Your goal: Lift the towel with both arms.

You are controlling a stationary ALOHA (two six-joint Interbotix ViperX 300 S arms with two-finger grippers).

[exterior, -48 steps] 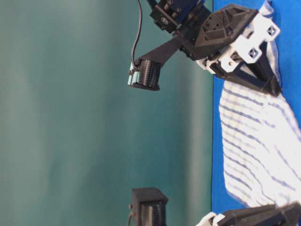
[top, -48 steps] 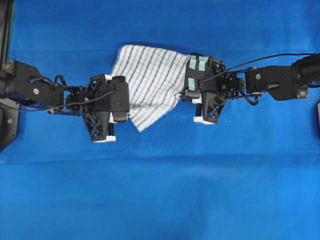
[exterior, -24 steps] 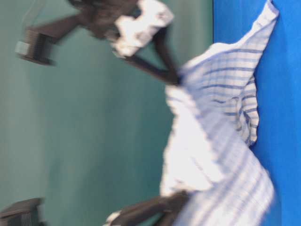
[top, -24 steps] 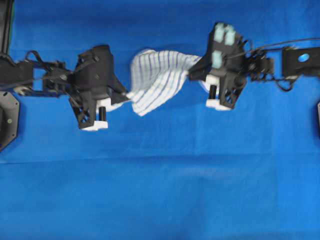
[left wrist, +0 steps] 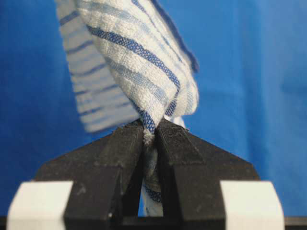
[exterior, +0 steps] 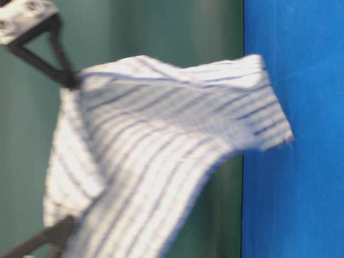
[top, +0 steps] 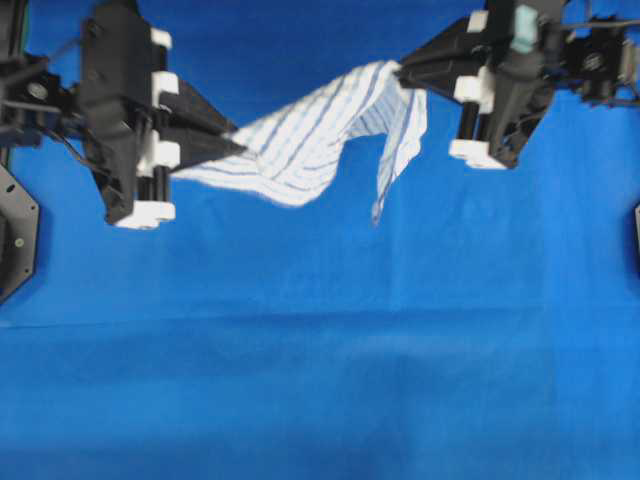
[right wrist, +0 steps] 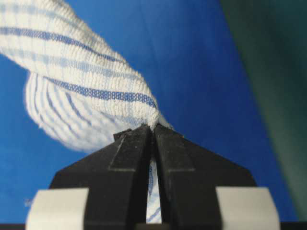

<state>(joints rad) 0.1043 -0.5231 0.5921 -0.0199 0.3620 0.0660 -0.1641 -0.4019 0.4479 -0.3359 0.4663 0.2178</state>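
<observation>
The white towel with blue-grey stripes hangs in the air, stretched between my two arms above the blue table cover. My left gripper is shut on the towel's left corner, cloth pinched between its black fingers. At the upper right, my right gripper is shut on the opposite corner, and a loose flap droops below it. In the table-level view the towel sags in a blurred sheet well off the cover.
The blue cover spreads over the whole table. A green backdrop stands behind the arms. A black base plate sits at the left edge.
Both arms have risen and drawn apart with the towel pinched. It lay rumpled on the cover a second ago and now hangs stretched above it.
</observation>
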